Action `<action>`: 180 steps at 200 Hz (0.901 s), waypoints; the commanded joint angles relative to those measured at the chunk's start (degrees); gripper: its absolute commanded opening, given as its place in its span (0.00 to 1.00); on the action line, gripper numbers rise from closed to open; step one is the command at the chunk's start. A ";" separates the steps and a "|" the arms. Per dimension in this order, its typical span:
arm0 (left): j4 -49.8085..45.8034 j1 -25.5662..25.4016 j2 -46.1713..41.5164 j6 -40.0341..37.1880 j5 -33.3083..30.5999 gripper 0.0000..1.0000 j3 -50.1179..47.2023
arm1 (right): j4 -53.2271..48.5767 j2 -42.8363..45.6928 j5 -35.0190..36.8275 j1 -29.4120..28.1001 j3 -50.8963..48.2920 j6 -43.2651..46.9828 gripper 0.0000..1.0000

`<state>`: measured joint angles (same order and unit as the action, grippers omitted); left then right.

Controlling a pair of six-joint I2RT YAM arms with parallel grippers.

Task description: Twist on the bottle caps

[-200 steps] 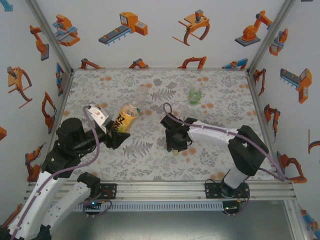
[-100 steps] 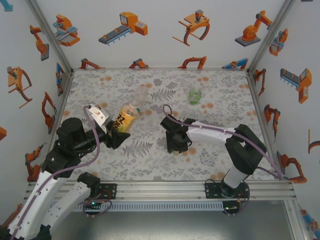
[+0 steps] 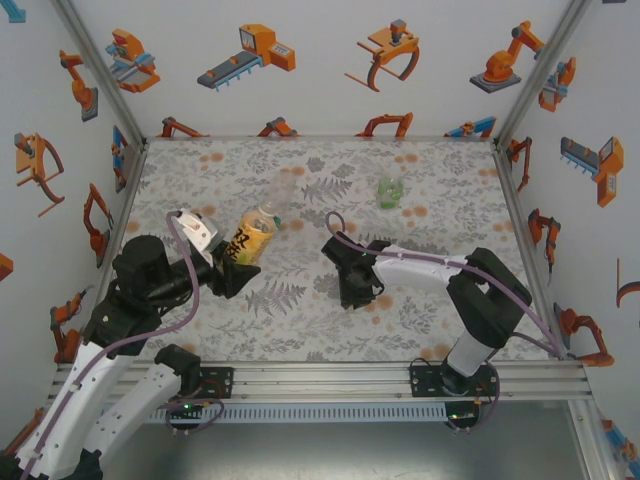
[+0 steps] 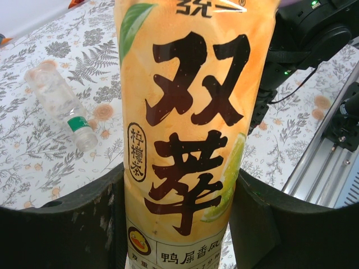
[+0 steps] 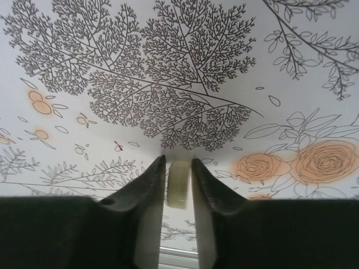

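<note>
- Top view: the left gripper [image 3: 238,265] is clamped on the lower end of the amber bottle [image 3: 252,236].
- The amber bottle is off the cloth [image 3: 300,325] and tilted, with its neck toward the far right.
- Whether its neck carries a cap cannot be told from here.
- 2 more bottles sit toward the far side, well apart from both arms. The clear bottle [image 3: 284,190] is just beyond the amber bottle's neck, and the green bottle [image 3: 389,192] is further right.
- The right gripper [image 3: 353,298] points down at the cloth near the middle of the table, to the right of the amber bottle and apart from it.
- Left wrist view: the amber bottle [image 4: 190,129] stands between 2 dark fingers [image 4: 61,230], which press its sides low down.
- Its yellow label has large dark writing and a green leaf at the top.
- Beyond it on the left, the clear bottle [image 4: 59,106] lies on its side on the cloth, with a small green band near one end.
- The right arm shows dark at the upper right.
- Right wrist view: the right gripper [image 5: 178,162] is drawn narrow, holding 1 pale cap [image 5: 179,188] between its fingers [image 5: 150,188].
- The fingertips are down at the cloth, on the base of a printed fern.
- An orange rose print lies just to the right.
</note>
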<state>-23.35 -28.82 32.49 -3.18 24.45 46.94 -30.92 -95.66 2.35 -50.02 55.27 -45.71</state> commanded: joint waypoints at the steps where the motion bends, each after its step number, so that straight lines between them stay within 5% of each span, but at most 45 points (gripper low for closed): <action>1: 0.00 0.26 -0.34 0.37 0.07 0.00 2.11 | 1.83 0.40 -0.37 -0.13 -1.96 -1.40 0.19; 51: -0.62 0.28 -0.68 0.34 -0.10 0.00 2.43 | 11.89 1.77 -7.17 2.04 -3.24 -2.76 0.17; 129: -1.08 0.27 -0.77 0.48 -0.28 0.00 3.16 | 47.22 -5.43 -23.32 10.17 -13.00 -10.70 0.22; 180: -1.70 0.26 -0.86 0.44 -0.43 0.00 3.25 | 33.32 -1.90 -14.66 12.88 -15.96 -5.85 0.33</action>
<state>-24.93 -28.82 32.32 -3.18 24.23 48.36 13.93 -98.19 -20.53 -38.11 41.69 -55.66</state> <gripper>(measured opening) 0.563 0.296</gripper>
